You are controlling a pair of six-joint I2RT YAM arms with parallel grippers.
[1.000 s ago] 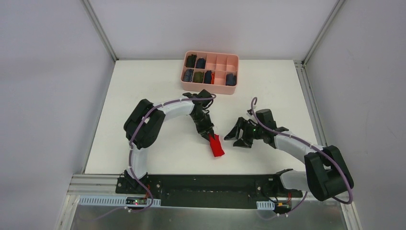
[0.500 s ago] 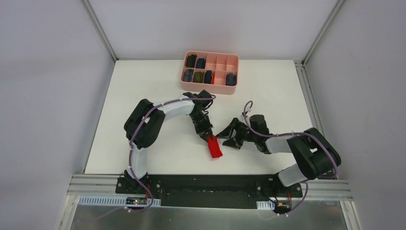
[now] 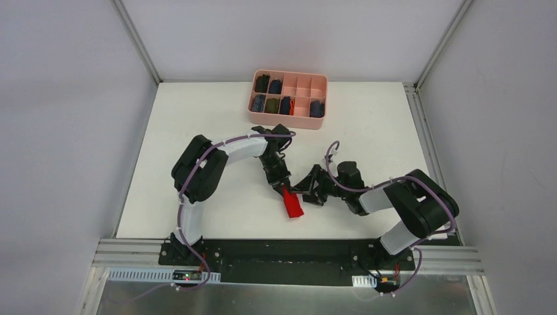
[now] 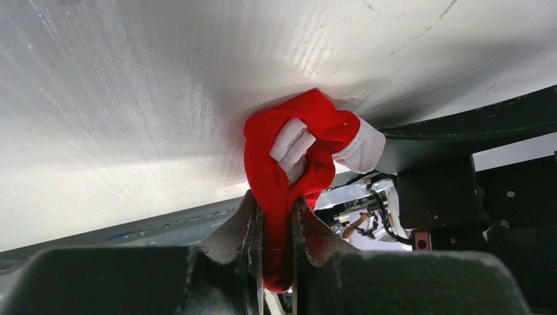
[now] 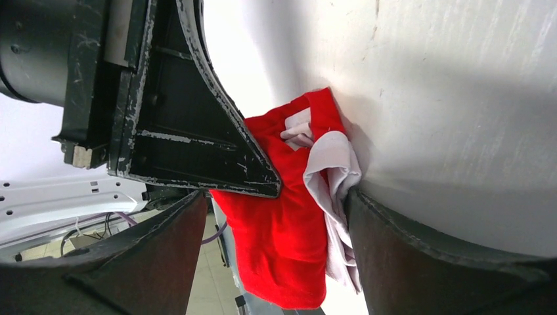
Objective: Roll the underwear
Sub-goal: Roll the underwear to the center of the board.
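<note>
Bunched bright red cloth underwear (image 3: 293,205) with a white band, touching the white counter (image 3: 197,131) between the arms.
The left end effector (image 3: 284,189) pinches one end; the right end effector (image 3: 304,191) is spread around it. Beyond, a pink divided plastic tray (image 3: 288,121) holds dark rolled garments (image 3: 274,86) in several compartments.

Bright red underwear (image 3: 293,204) with white band. White table (image 3: 197,131), faint grey scuffs. Pink tray (image 3: 287,123) at the far edge: black roll (image 3: 261,83), navy roll (image 3: 275,86), blue-white speckled roll (image 3: 257,103), olive roll (image 3: 272,105), dark roll with red-orange trim (image 3: 285,105), second navy roll (image 3: 316,108). Black left arm (image 3: 197,172) and right arm (image 3: 423,211), white link covers, purple cables (image 3: 178,209). Pale grey walls (image 3: 66,131). Silver rails (image 3: 138,39).
</note>
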